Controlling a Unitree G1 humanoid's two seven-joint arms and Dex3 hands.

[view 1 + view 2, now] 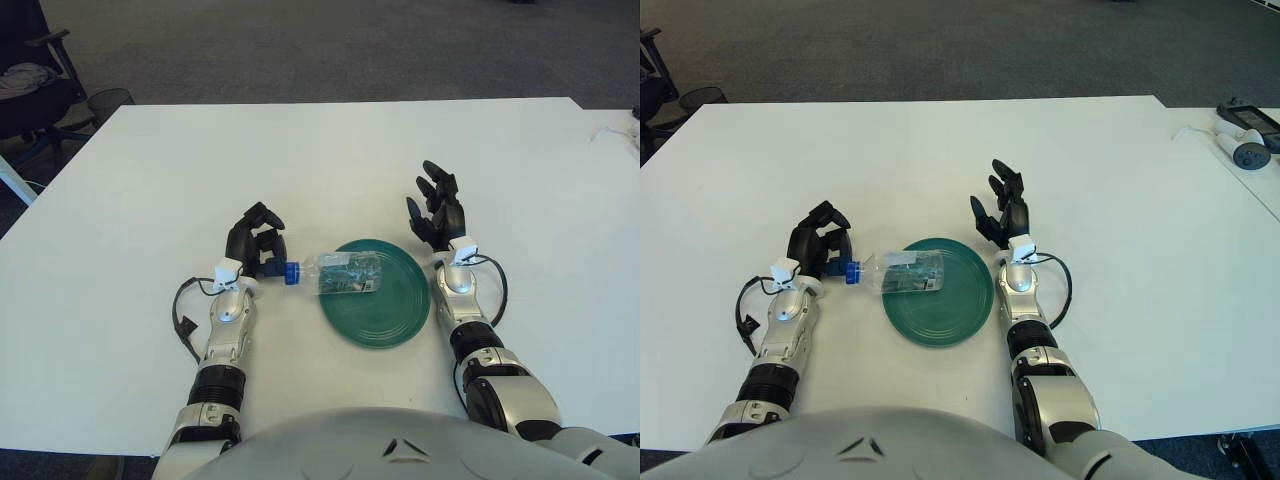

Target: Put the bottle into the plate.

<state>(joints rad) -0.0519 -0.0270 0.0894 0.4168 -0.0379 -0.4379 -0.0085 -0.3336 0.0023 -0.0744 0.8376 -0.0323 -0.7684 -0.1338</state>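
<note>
A clear plastic bottle (pixel 345 273) with a blue cap (pixel 291 272) lies on its side across the left part of the green plate (pixel 385 320). Its body is over the plate and its cap end sticks out past the left rim. My left hand (pixel 262 245) is just left of the plate, with fingers curled shut beside the cap end of the bottle. My right hand (pixel 437 212) shows beside the plate's upper right rim, fingers spread and holding nothing.
The white table (pixel 320 160) stretches far behind the plate. A black office chair (pixel 30 90) and a wire bin (pixel 108 100) stand off the back left corner. Small devices and a cable (pixel 1240 140) lie at the far right.
</note>
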